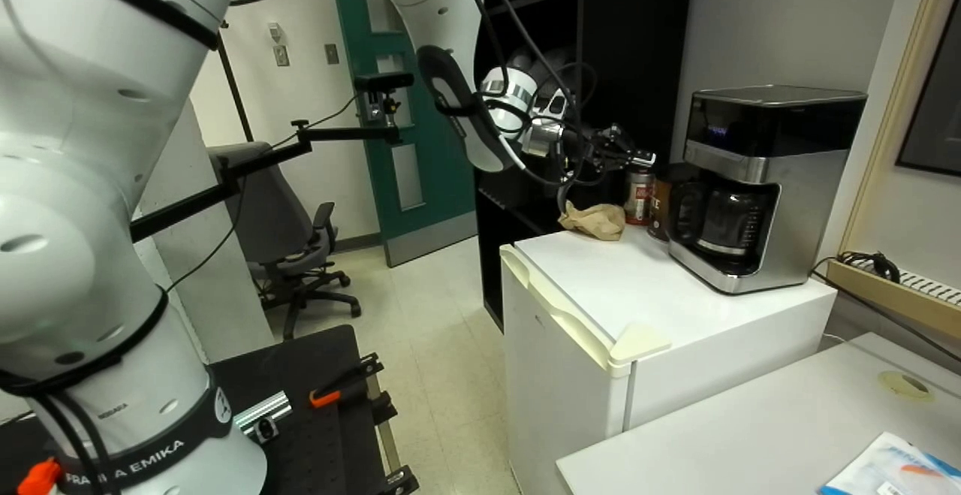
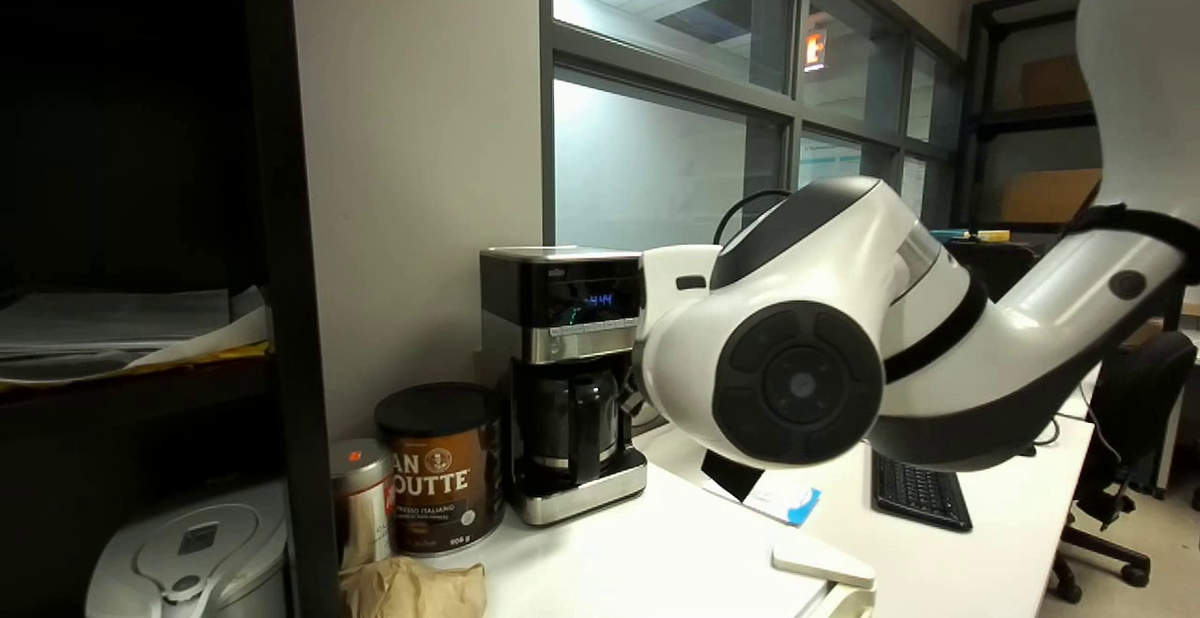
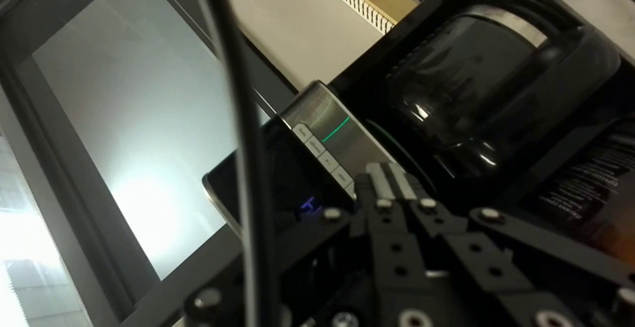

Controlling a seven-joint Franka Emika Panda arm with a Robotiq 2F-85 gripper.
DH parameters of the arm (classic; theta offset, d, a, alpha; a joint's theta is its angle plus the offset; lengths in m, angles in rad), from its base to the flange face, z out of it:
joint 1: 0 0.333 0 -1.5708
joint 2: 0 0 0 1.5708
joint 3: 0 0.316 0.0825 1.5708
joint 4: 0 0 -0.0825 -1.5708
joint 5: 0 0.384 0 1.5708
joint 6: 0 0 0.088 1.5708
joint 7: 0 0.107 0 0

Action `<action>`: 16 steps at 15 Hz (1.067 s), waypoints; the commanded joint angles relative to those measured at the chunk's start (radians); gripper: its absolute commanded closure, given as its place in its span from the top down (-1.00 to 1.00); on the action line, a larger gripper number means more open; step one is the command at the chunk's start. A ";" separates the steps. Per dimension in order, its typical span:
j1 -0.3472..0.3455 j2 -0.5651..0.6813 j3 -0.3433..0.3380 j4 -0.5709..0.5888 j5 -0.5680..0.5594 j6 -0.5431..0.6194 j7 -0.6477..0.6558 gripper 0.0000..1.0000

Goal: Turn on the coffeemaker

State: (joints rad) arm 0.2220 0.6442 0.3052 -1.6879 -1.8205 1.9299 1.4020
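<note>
Left to right in an exterior view, we count one wad of brown paper (image 1: 594,221) lower left of the gripper (image 3: 391,180), whose two fingers (image 3: 380,181) stand together; below them, one silver-and-red can (image 1: 638,200); lower right, one coffee canister (image 1: 659,213), its label (image 2: 434,484) showing "OUTTE" and "ITALIANO"; farther right, one drip coffeemaker (image 1: 784,187), blue digits (image 2: 600,301) lit.

Keyboard (image 2: 922,493) and swivel chair (image 1: 276,226) suggest an office.
</note>
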 commanded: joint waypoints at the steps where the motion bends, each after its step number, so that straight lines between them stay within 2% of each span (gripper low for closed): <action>1: 0.059 0.093 -0.047 0.146 0.005 -0.015 -0.014 -0.99; 2: 0.063 0.089 -0.050 0.145 0.006 -0.005 -0.003 -0.99; 3: 0.054 0.051 -0.053 0.084 0.013 0.010 0.000 -0.99; 9: 0.060 0.059 -0.060 0.092 0.016 0.010 -0.001 -0.99; 16: 0.068 0.103 -0.076 0.158 0.007 0.000 0.018 -0.99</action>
State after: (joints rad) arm 0.2655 0.7125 0.2523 -1.5852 -1.8153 1.9315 1.4083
